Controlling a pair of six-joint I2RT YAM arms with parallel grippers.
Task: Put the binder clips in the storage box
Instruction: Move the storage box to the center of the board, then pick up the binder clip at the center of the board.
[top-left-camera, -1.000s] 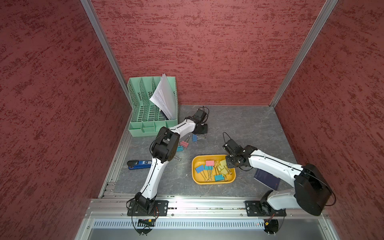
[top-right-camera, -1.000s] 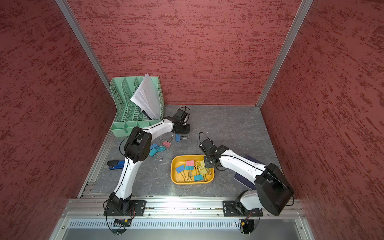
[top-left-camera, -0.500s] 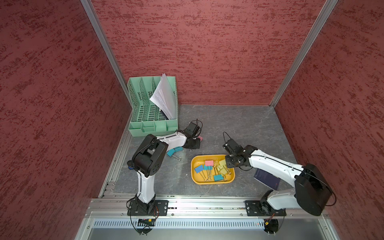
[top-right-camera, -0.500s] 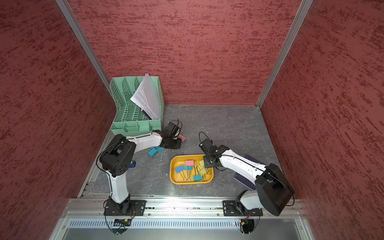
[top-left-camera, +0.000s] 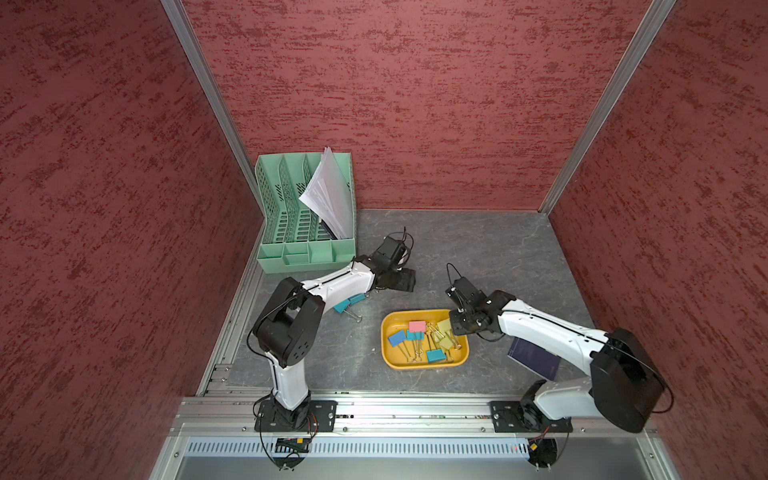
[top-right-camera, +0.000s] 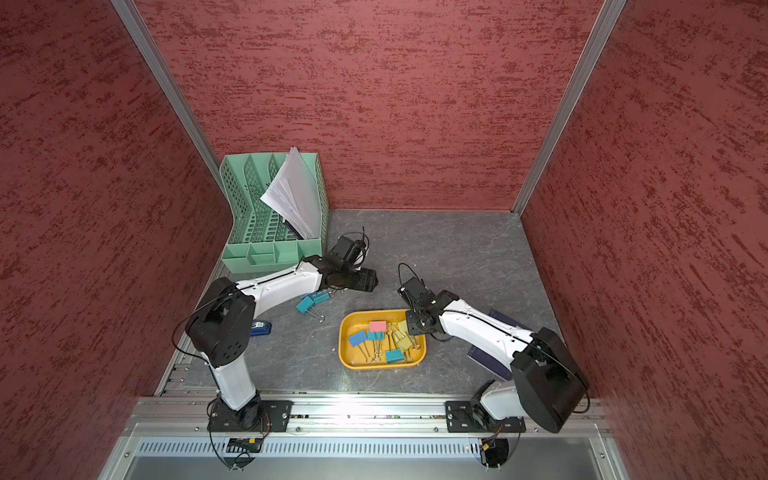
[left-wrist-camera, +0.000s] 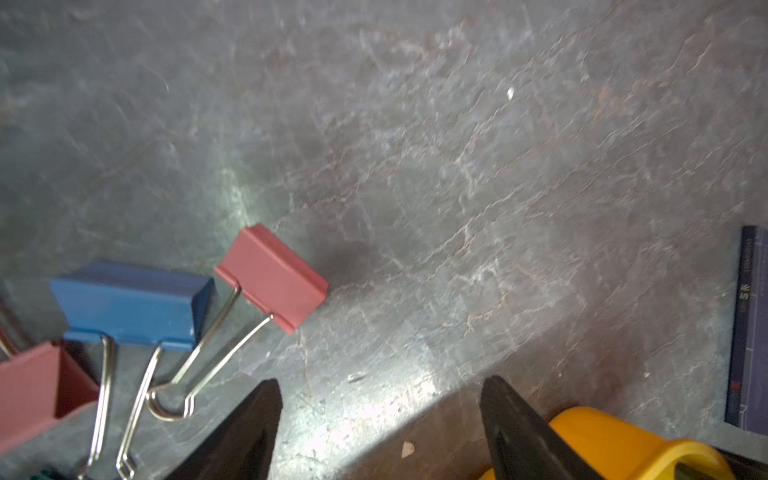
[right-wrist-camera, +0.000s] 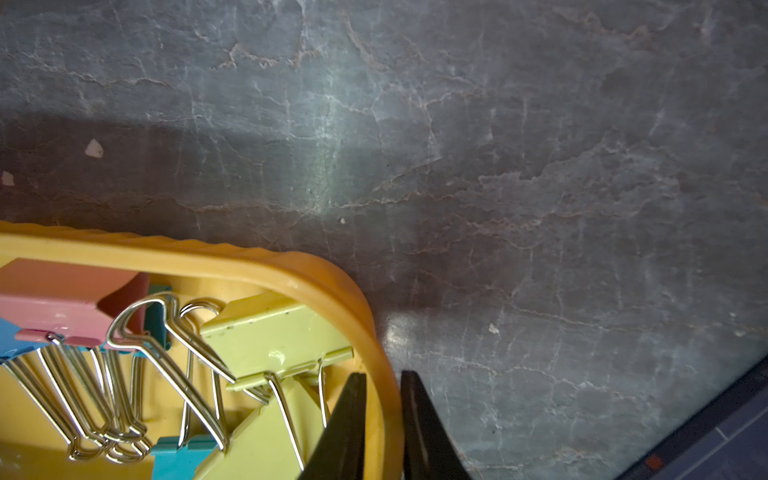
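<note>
Overhead top views; close wrist views, seemingly sharing storage box (right-wrist-camera: 316, 270).

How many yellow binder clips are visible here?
2, both in the storage box: the yellow clip near the far rim, beside the right tool, and the second yellow clip just in front of it. Others may hide under that tool.
</note>
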